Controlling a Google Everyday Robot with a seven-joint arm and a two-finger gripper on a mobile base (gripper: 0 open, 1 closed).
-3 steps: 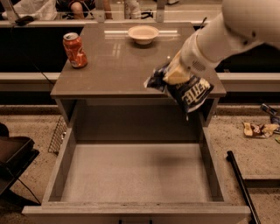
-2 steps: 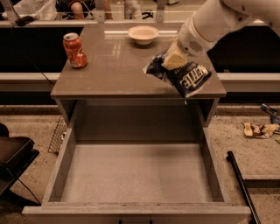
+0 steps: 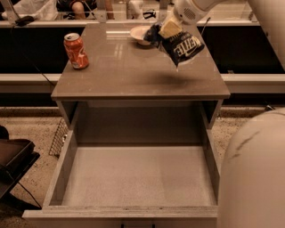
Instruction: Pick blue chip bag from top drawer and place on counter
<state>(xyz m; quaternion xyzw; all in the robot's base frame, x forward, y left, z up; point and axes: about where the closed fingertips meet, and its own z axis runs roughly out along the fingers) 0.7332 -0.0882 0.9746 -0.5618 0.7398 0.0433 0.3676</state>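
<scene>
Landmark: the counter [image 3: 133, 73], the brown-grey top slab of the cabinet.

Gripper [image 3: 168, 27]: located above the counter's back right part, at the end of a pale arm [image 3: 191, 9] that enters from the upper right. Its fingers are clamped on the upper edge of the blue chip bag [image 3: 182, 45].

Blue chip bag: hangs tilted below the gripper, over the back right part of the counter and clear of the surface. White lettering faces the camera. A dim shadow lies on the counter beneath it.

Top drawer [image 3: 67, 164]: pulled fully out below the counter's front edge, with the grey floor and low side walls in view.

Orange soda can [image 3: 76, 51]: upright near the middle of the counter's left edge, well apart from the bag.

White bowl [image 3: 139, 34]: on the counter at its back edge, just beside the bag and partly covered by it on the right.
</scene>
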